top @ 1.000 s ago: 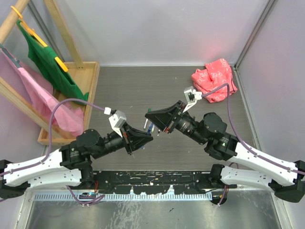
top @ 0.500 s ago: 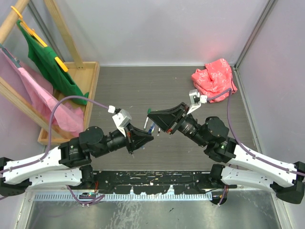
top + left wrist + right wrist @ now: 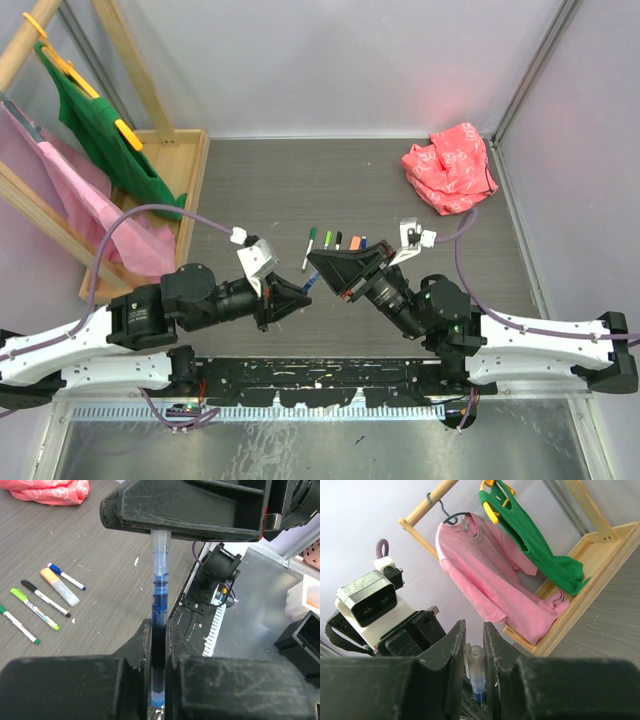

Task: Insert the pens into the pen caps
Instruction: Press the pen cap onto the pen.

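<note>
- Left gripper (image 3: 158, 628) clenches the slim blue plastic pen (image 3: 159, 587), holding it straight.
- Right gripper (image 3: 474, 630) grasps its clear far end, probably to push the parts together.

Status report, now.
Left gripper shut on blue pen, dark end. Right gripper shut on its clear end. Five other pens on table, nothing obstructing.

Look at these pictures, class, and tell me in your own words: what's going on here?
The two arms meet above the table, sharing one blue pen between them. The left tool is shut on its dark blue end, and the right tool grips the clear end. Whether that clear part is a cap or the barrel cannot be told. Five other pens lie in a row on the table, untouched.
</note>
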Tool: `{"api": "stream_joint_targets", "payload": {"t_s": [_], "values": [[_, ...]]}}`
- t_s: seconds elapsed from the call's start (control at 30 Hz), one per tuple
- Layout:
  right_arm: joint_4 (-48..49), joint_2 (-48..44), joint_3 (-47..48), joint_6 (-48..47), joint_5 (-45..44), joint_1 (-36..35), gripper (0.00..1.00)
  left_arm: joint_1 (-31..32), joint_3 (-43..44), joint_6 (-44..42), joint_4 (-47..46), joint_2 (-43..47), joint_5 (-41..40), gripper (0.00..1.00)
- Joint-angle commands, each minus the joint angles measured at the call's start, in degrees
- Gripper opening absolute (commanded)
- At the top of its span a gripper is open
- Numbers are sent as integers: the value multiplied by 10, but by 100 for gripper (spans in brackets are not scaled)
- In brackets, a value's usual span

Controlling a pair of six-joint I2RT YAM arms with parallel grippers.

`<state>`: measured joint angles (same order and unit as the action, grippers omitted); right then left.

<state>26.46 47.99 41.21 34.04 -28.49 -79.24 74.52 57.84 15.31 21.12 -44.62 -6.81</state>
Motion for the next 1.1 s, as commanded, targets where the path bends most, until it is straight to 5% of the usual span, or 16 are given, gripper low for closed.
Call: {"api": "stream_joint_targets", "payload": {"t_s": [0.0, 0.23, 0.7, 1.07], "values": [[-170, 71, -59, 35, 84, -89, 0, -17, 79, -26, -255, 0, -75, 0], [-157, 113, -93, 62, -1, -164, 0, -17, 86, -20, -288, -10, -73, 0], [-81, 216, -122, 100, -6, -195, 0, -17, 92, -1, -342, -23, -66, 0], [-99, 118, -130, 92, -94, -197, 0, -17, 74, 2, -340, -9, -73, 0]]}}
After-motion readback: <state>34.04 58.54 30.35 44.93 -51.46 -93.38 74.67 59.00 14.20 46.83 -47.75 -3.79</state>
